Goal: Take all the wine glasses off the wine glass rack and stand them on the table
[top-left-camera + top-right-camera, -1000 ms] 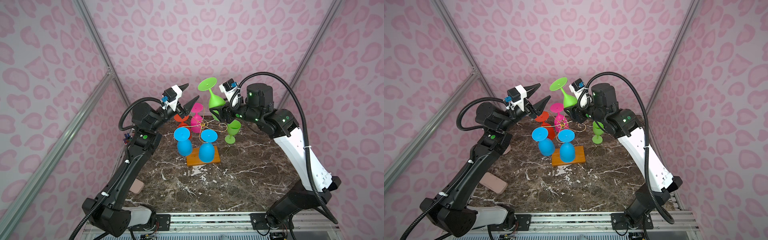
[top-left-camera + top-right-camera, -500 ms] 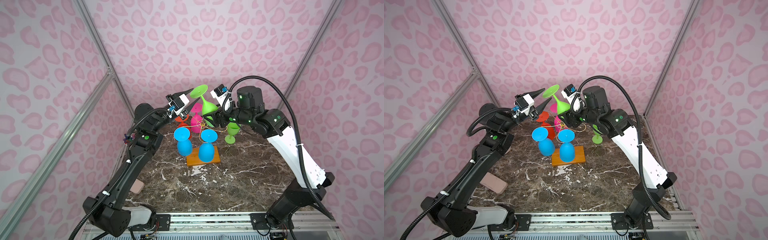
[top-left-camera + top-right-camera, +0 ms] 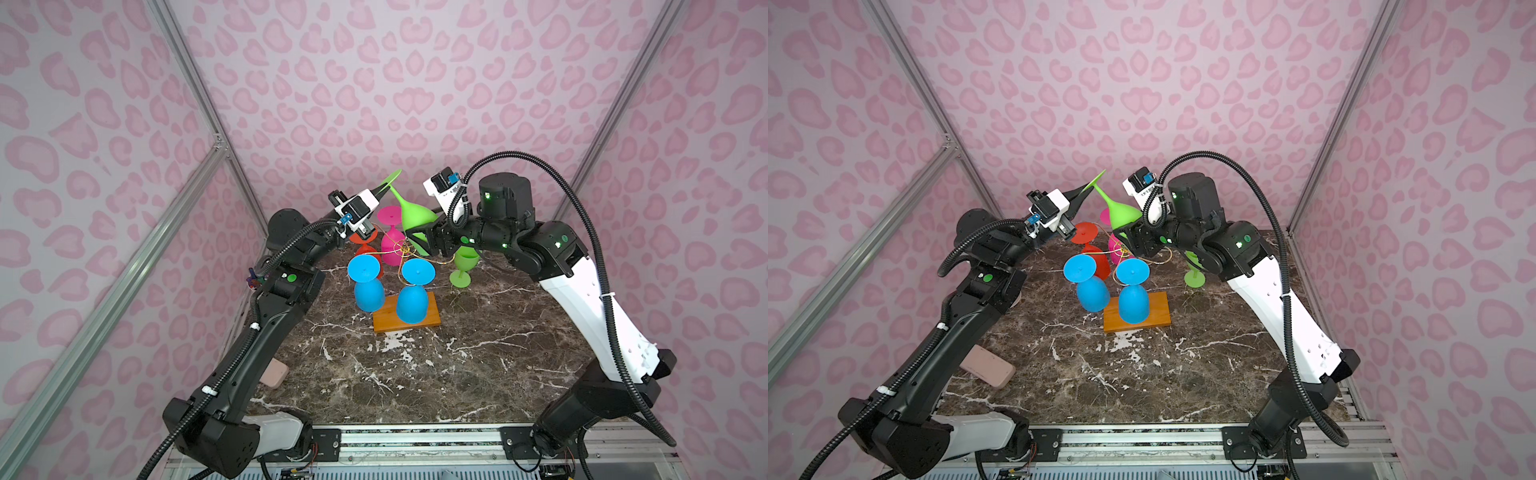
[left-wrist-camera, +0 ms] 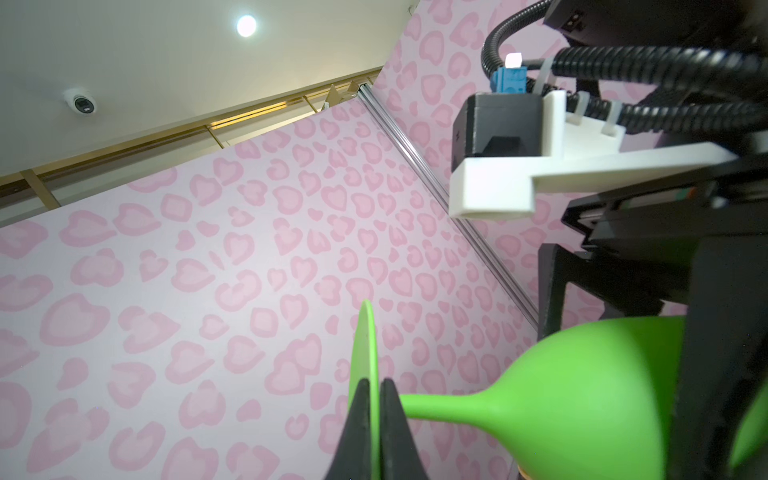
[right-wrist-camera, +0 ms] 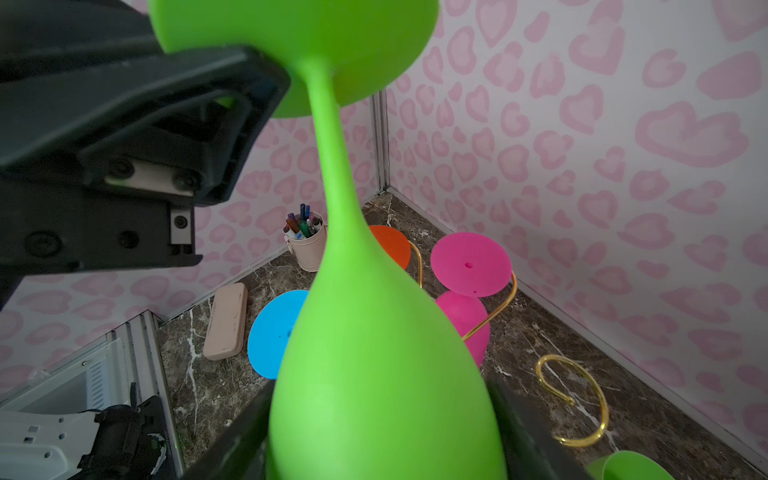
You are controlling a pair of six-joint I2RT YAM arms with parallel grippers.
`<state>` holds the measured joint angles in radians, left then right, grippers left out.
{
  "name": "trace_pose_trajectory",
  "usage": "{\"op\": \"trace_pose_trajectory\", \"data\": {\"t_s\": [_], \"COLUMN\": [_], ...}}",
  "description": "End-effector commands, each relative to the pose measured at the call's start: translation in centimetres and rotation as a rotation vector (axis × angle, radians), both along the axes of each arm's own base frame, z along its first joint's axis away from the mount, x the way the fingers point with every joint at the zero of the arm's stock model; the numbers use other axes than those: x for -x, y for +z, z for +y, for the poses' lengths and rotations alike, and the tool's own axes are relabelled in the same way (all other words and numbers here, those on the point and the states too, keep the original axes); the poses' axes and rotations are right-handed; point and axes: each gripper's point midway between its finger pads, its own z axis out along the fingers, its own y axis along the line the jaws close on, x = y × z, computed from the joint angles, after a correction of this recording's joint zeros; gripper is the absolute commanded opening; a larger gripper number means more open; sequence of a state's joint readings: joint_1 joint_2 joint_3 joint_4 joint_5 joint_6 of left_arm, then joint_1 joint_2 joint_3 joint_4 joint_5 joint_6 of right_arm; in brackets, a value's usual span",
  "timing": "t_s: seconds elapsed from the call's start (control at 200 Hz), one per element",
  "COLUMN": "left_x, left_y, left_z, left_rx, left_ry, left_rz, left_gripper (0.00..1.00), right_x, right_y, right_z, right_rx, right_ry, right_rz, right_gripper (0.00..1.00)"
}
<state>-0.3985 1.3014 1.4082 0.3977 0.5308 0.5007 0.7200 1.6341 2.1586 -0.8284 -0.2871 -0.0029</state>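
Two holds on the green wine glass [image 3: 411, 214] at the rack's [image 3: 402, 248] 12 o'clock, left gripper [image 4: 371, 390] pinching its foot, right gripper [image 5: 382, 432] clamping its bowl, meant I favoured releasing right slowly.

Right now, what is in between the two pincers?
The green wine glass: the left pincer pinches its flat foot, the right pincer grips its bowl, and the thin stem spans the gap. Both top views show it.
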Motion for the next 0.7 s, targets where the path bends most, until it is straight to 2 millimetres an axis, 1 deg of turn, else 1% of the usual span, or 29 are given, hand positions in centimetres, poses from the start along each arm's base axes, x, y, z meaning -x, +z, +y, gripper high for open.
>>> {"op": "trace_pose_trajectory", "data": {"t_s": [0.0, 0.07, 0.17, 0.27, 0.3, 0.385, 0.435, 0.44, 0.49, 0.53, 0.62, 0.635, 0.645, 0.69], "left_x": [0.7, 0.3, -0.1, -0.6, -0.8, -1.3, -1.8, -1.9, -2.5, -2.9, -3.4, -3.4, -3.4, -3.5], "left_y": [2.4, 2.4, 2.2, 1.8, 1.6, 1.3, 1.1, 1.0, 0.9, 0.9, 1.1, 1.1, 1.2, 1.2], "left_z": [0.8, 1.0, 1.3, 1.5, 1.6, 2.0, 2.5, 2.6, 3.3, 3.8, 5.0, 5.1, 5.3, 5.5], "left_rx": [0.095, 0.115, 0.144, 0.171, 0.178, 0.213, 0.239, 0.243, 0.28, 0.314, 0.393, 0.401, 0.411, 0.438], "left_ry": [0.002, 0.013, 0.02, 0.026, 0.029, 0.038, 0.049, 0.05, 0.055, 0.051, 0.012, 0.005, 0.0, -0.018], "left_rz": [-0.014, 0.007, 0.047, 0.09, 0.102, 0.145, 0.175, 0.18, 0.216, 0.25, 0.323, 0.329, 0.336, 0.358], "left_gripper": [0.03, 0.03, 0.03, 0.03, 0.03, 0.03, 0.03, 0.03, 0.03, 0.03, 0.03, 0.03, 0.03, 0.03], "right_x": [0.4, 0.8, 1.4, 2.2, 2.4, 3.5, 4.2, 4.3, 5.1, 5.6, 6.5, 6.8, 6.5, 6.4], "right_y": [-0.1, 0.6, 2.0, 3.9, 4.2, 5.6, 6.4, 6.7, 7.7, 8.1, 9.1, 9.6, 8.9, 8.6], "right_z": [0.6, 0.2, -0.7, -2.0, -2.3, -3.6, -4.5, -4.7, -5.8, -6.6, -9.0, -9.5, -9.5, -10.3], "right_rx": [-0.016, -0.039, -0.093, -0.156, -0.17, -0.233, -0.274, -0.282, -0.327, -0.359, -0.444, -0.464, -0.46, -0.482], "right_ry": [0.029, 0.029, 0.019, 0.002, -0.005, -0.011, -0.023, -0.024, -0.036, -0.048, -0.095, -0.102, -0.109, -0.132], "right_rz": [0.005, -0.013, -0.054, -0.125, -0.145, -0.219, -0.259, -0.267, -0.307, -0.331, -0.378, -0.392, -0.383, -0.377], "right_gripper": [0.8, 0.86, 0.92, 0.94, 0.94, 0.95, 0.95, 0.95, 0.95, 0.95, 0.94, 0.93, 0.92, 0.91]}}
